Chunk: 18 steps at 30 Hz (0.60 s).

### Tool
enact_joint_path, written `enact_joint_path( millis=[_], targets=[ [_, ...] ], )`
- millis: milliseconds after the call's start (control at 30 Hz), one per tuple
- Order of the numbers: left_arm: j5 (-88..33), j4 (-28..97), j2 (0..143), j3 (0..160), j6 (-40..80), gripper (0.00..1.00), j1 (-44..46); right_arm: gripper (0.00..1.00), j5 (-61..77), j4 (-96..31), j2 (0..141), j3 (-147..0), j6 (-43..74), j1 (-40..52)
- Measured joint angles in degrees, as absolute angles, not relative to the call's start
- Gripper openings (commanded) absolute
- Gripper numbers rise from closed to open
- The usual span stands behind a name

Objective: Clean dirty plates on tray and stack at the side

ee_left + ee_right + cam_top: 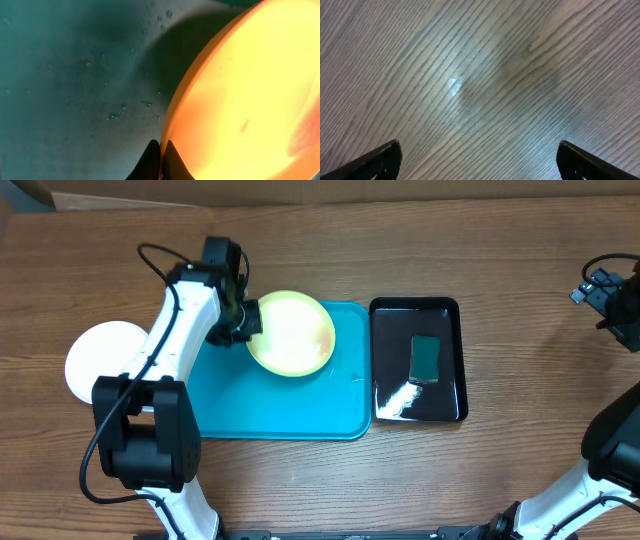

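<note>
The pale yellow-green plate is held up above the back of the teal tray, tilted. My left gripper is shut on its left rim; in the left wrist view the two fingertips pinch the plate's edge above the wet tray floor. A faint reddish smear shows at the plate's right side. The white plate lies on the table left of the tray, partly behind the left arm. The aqua plate is not visible. My right gripper is open and empty above bare wood, at the far right of the overhead view.
A glossy black tray right of the teal tray holds a green sponge and shows a patch of white glare. Water droplets dot the teal tray floor. Cables run from both arms.
</note>
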<state>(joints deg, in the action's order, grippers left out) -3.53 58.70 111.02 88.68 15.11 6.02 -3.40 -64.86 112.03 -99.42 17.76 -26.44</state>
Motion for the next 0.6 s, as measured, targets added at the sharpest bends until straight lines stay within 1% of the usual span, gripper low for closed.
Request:
enact_joint_path(
  millis=[167, 300, 433, 600],
  targets=[
    [-2.7, 63.8, 111.0, 97.3, 14.7, 0.04, 6.3, 1.0, -3.4, -64.8, 112.0, -99.4, 17.7, -26.2],
    [-0.9, 66.3, 111.0, 103.7, 14.8, 0.04, 8.4, 1.0, -3.4, -64.8, 112.0, -99.4, 17.7, -26.2],
    [2.3, 66.9, 111.0, 108.3, 14.8, 0.04, 13.5, 1.0, -3.4, -64.8, 112.0, -99.4, 17.7, -26.2],
    [8.0, 66.9, 111.0, 111.8, 14.8, 0.04, 22.4, 1.0, -3.4, -64.7, 112.0, -99.4, 17.7, -26.2]
  ],
)
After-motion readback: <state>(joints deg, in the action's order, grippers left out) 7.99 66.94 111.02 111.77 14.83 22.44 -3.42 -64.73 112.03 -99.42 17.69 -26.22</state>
